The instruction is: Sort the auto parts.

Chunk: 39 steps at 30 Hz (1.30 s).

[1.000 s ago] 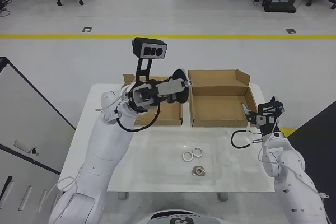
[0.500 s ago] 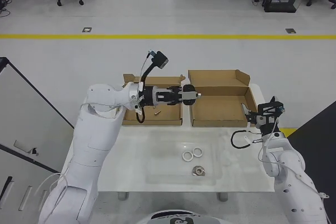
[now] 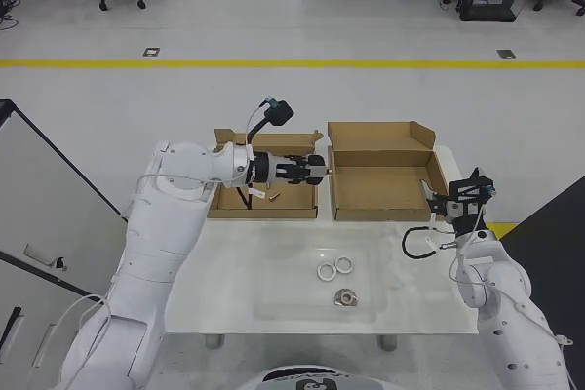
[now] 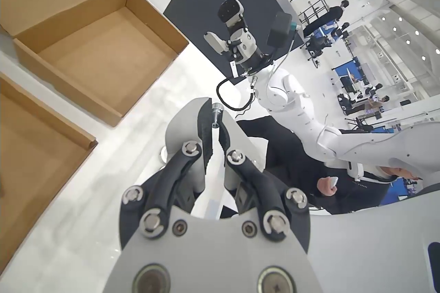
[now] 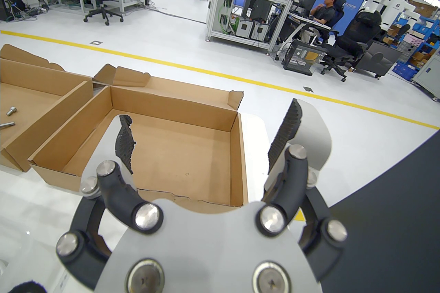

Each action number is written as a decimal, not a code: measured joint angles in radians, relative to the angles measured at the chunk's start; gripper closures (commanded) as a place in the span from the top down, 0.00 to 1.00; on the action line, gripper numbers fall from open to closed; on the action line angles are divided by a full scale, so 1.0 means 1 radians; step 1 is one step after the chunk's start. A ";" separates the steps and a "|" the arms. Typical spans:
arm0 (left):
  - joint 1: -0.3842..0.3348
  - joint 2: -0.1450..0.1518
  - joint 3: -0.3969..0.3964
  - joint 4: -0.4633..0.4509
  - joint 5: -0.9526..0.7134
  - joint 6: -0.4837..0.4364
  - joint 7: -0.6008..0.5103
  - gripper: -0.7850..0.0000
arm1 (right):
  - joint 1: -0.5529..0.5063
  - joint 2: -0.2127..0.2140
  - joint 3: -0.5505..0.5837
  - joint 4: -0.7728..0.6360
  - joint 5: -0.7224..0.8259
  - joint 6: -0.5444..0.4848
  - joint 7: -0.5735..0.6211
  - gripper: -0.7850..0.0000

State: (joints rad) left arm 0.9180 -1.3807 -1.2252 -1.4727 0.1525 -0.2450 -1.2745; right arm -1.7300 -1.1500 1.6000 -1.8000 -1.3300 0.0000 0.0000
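A small bolt (image 4: pixel 216 113) is pinched at the tips of the left pincer (image 4: pixel 213 122), which hangs over the right edge of the left cardboard box (image 3: pixel 273 207), just above centre in the top view. Two loose bolts (image 5: pixel 11 109) lie in that box. The right pincer (image 5: pixel 208 122), released, sits at the right edge of the right-hand box (image 3: pixel 380 190). Two white rings (image 3: pixel 326 272) and a metal fitting (image 3: pixel 345 297) lie in a clear tray on the worktop (image 3: pixel 224 283), below centre.
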 measured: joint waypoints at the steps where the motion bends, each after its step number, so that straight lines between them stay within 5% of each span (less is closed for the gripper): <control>1: 0.000 0.000 0.000 0.000 0.000 0.000 0.000 0.00 | 0.000 0.000 0.000 0.000 0.000 0.000 0.000 1.00; 6: 0.001 0.007 0.022 0.001 0.086 0.040 0.052 0.00 | 0.000 0.000 0.000 0.000 0.000 0.000 0.000 1.00; 14: -0.097 -0.001 0.192 0.172 0.662 0.272 0.160 0.00 | 0.000 0.000 0.000 0.000 0.000 0.000 0.000 1.00; 25: -0.291 -0.057 0.330 0.571 0.757 0.414 0.215 0.00 | 0.000 0.000 0.000 0.000 0.000 0.000 0.000 1.00; 39: -0.382 -0.103 0.385 0.902 0.795 0.454 0.286 0.00 | 0.000 0.000 0.000 0.000 0.000 0.000 0.000 1.00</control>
State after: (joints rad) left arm 0.5360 -1.4842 -0.8404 -0.5710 0.9472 0.2090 -0.9885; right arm -1.7300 -1.1500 1.6000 -1.8000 -1.3300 0.0000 0.0000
